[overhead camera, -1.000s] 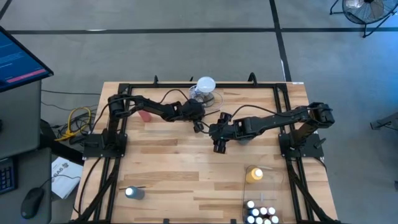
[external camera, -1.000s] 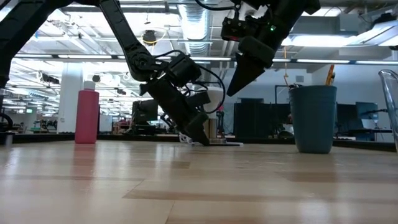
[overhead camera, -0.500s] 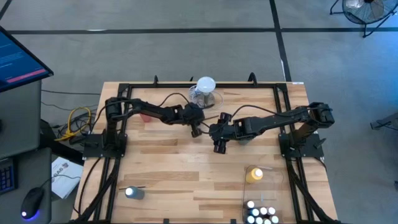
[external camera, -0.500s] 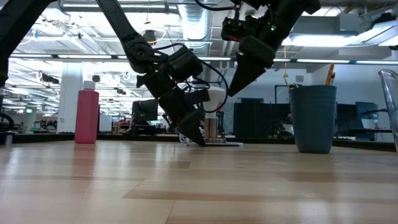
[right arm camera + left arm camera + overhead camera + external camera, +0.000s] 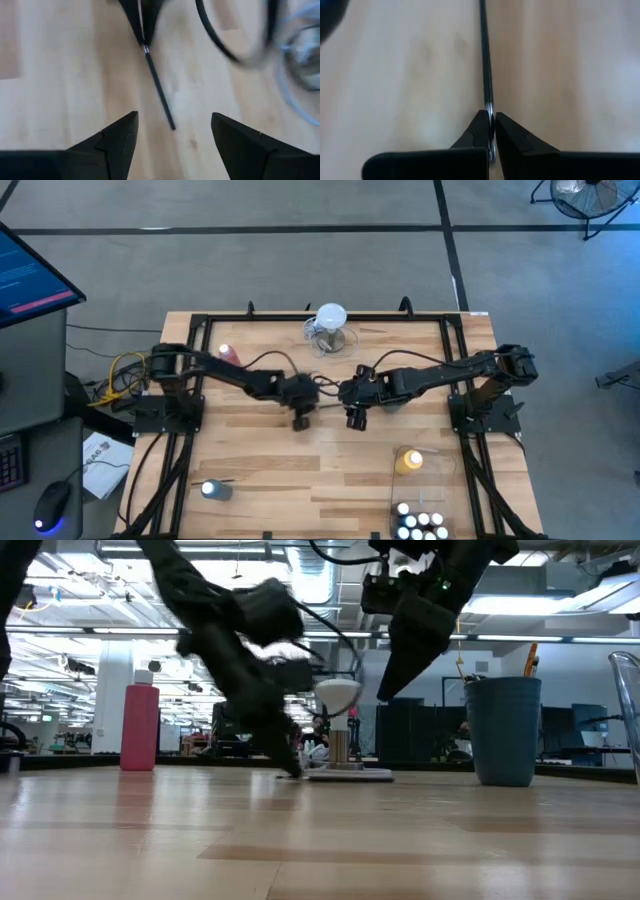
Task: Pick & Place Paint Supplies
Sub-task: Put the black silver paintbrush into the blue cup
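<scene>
On the desk (image 5: pixel 260 450) I judge the job partly done: by the clear container (image 5: pixel 425 500) sit the yellow bottle (image 5: pixel 409 461) and white-capped paint bottles (image 5: pixel 420 525), while the pink-red bottle (image 5: pixel 229 355) stands well apart from it and the blue bottle (image 5: pixel 504 730) does too. Nearer the container than the pink-red bottle, my left hand (image 5: pixel 301 421) is clamped on one end of the thin paintbrush (image 5: pixel 484 60), a grip only my left wrist view makes plain. My right hand (image 5: pixel 172 145) hangs just beside it with fingers spread, holding nothing.
</scene>
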You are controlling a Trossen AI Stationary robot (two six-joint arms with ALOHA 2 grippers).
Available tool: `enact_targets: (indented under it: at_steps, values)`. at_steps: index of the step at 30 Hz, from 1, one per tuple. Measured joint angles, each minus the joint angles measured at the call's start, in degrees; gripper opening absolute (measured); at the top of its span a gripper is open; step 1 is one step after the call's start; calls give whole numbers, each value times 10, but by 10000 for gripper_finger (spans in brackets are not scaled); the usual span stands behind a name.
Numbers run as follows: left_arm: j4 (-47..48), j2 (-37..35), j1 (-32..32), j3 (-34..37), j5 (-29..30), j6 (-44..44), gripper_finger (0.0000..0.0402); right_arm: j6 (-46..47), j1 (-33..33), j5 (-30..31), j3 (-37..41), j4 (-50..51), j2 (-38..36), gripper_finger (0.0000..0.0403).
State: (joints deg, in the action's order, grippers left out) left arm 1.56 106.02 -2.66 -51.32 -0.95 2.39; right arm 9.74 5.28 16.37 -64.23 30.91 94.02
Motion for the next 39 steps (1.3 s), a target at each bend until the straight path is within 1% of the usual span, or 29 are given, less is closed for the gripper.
enact_targets:
  at_steps: [3, 6, 7, 9, 11, 14, 16, 19, 23, 26, 28, 29, 33, 36, 39]
  values:
    - [21, -59, 15, 39, -9, 16, 0, 0, 3, -37, 0, -17, 8, 244]
    - [4, -101, 23, 68, -4, 28, 0, -16, 5, -68, 1, -50, 34, 244]
    - [-2, -107, 23, 76, 2, 31, 0, -26, 5, -83, 0, -76, 49, 244]
    - [-5, -111, 27, 95, 18, 38, 0, -45, 8, -108, -1, -97, 80, 244]
    - [-35, -107, 29, 107, 31, 41, 0, -65, 7, -118, -6, -98, 115, 244]
    - [-96, -103, 37, 129, 42, 46, 0, -72, 6, -118, -34, -49, 155, 244]
    - [-117, -102, 48, 142, 50, 45, 0, -72, 0, -118, -59, -3, 174, 244]
    - [-164, -104, 67, 146, 55, 44, 0, -62, -10, -119, -83, 24, 194, 244]
    - [-184, -104, 95, 147, 57, 49, 0, -58, -13, -121, -94, 19, 209, 244]
    - [-192, -104, 114, 147, 57, 70, 4, -55, -10, -131, -95, 21, 212, 244]
    - [-193, -104, 128, 147, 65, 82, 12, -51, -4, -128, -94, 20, 212, 244]
    - [-195, -104, 137, 147, 78, 87, 17, -51, 0, -127, -94, 18, 212, 244]
    - [-196, -104, 177, 147, 155, 99, 48, -39, 12, -129, -93, -9, 214, 233]
    - [-196, -104, 199, 147, 192, 102, 76, -37, 16, -135, -92, -24, 215, 208]
    - [-196, -104, 209, 146, 205, 102, 101, -37, 19, -138, -92, -24, 215, 169]
